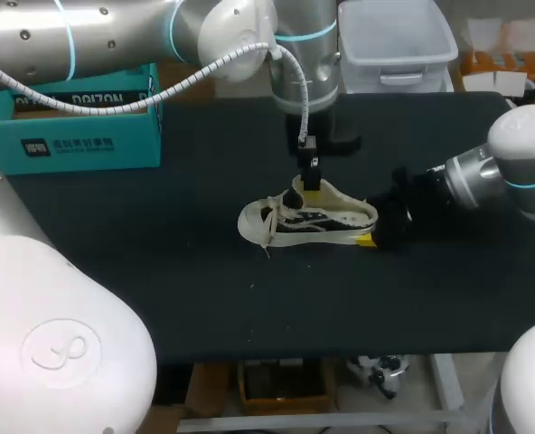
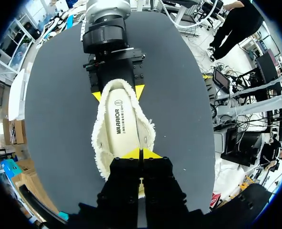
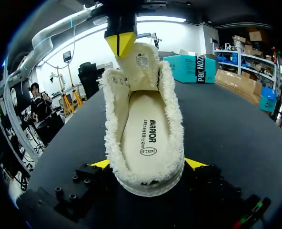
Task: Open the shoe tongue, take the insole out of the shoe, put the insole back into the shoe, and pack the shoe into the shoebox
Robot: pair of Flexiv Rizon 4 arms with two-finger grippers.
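Observation:
A cream fleece-lined shoe [image 1: 308, 221] lies on the black table [image 1: 159, 271], toe to the left. Its white insole [image 2: 124, 126] [image 3: 148, 133] rests flat inside. My left gripper [image 1: 312, 185] [image 2: 141, 153] comes down from above and is shut on nothing, by the shoe tongue [image 3: 143, 59]. In the right wrist view it [image 3: 121, 43] shows at the tongue's top. My right gripper [image 1: 376, 231] [image 3: 148, 164] [image 2: 118, 93] is at the heel, with a yellow tip touching each side, shut on the shoe. The teal shoebox [image 1: 78, 127] [image 3: 196, 67] stands at the back left.
A white plastic bin [image 1: 396, 41] stands beyond the table's back edge, right of centre. The shoe's laces [image 1: 266, 237] trail toward the front. Bare black table surface spreads in front of the shoe and on its left.

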